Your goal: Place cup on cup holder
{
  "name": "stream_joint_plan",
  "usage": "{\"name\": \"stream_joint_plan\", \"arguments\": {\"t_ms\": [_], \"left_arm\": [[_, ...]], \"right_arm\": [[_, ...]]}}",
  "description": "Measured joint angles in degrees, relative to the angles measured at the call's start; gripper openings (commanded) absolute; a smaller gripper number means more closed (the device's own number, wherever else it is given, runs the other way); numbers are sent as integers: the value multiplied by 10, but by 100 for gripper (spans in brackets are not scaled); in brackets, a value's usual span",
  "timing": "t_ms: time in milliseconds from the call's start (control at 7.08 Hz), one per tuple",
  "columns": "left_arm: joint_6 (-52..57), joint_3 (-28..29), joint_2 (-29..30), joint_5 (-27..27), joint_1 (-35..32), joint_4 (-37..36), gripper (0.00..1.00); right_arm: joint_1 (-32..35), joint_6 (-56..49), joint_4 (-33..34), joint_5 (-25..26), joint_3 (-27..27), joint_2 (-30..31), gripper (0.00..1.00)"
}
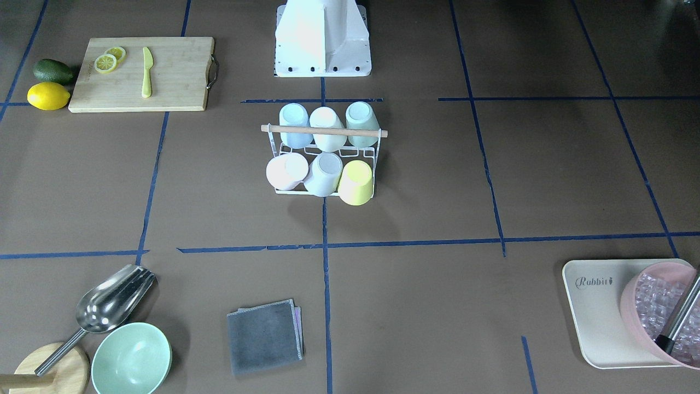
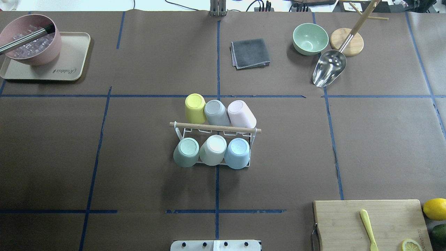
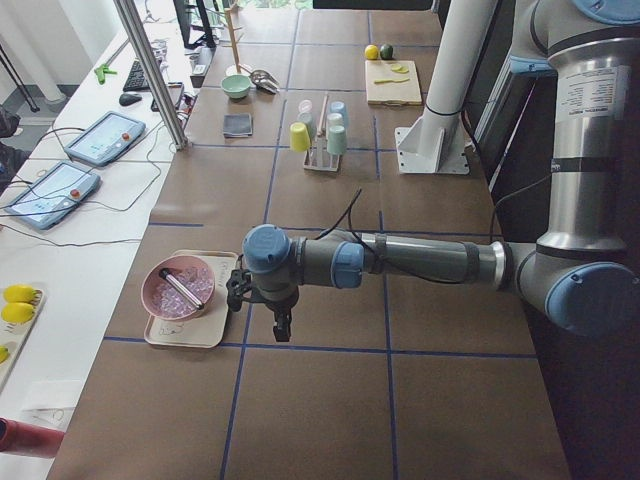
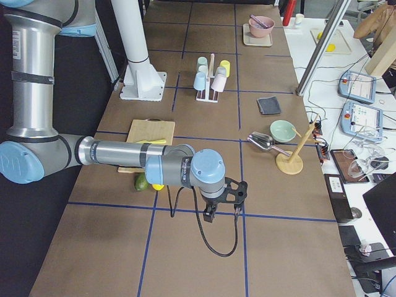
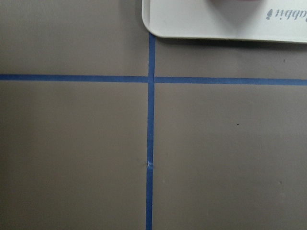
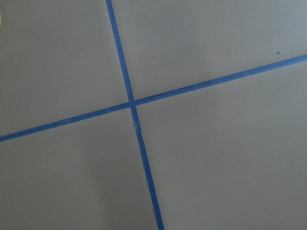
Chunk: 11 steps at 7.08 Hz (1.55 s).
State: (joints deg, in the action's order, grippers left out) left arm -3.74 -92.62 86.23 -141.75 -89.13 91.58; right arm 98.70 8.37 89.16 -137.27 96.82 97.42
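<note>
Left gripper [image 3: 262,322], beside the smooth beige tray [image 3: 190,335], and right gripper [image 4: 221,207], over matte brown table [image 4: 185,260], are open. Rack [image 2: 216,127]: thin white wire, round wooden rod on top, mid-table. Six matte pastel cups [image 2: 216,146] sit inverted and tilted on it, three per row.

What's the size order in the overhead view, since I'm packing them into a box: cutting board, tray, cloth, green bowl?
1. Cutting board, though cropped and nearer the camera.
2. Tray.
3. Cloth and green bowl look alike.
</note>
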Motion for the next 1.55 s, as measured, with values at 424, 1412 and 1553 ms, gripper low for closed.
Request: {"name": "stream_joint_plan", "arguments": {"t_ms": [424,1412,1553], "left_arm": [[5,49,-1,-8,-15,59,100],[51,-18,-2,44,-14,-25,100],[62,-18,-3,52,-14,-25,100]], "right_arm": [[17,-28,12,67,6,21,100],[-19,-29,11,75,12,39,100],[-20,-27,10,63,14,33,100]]}}
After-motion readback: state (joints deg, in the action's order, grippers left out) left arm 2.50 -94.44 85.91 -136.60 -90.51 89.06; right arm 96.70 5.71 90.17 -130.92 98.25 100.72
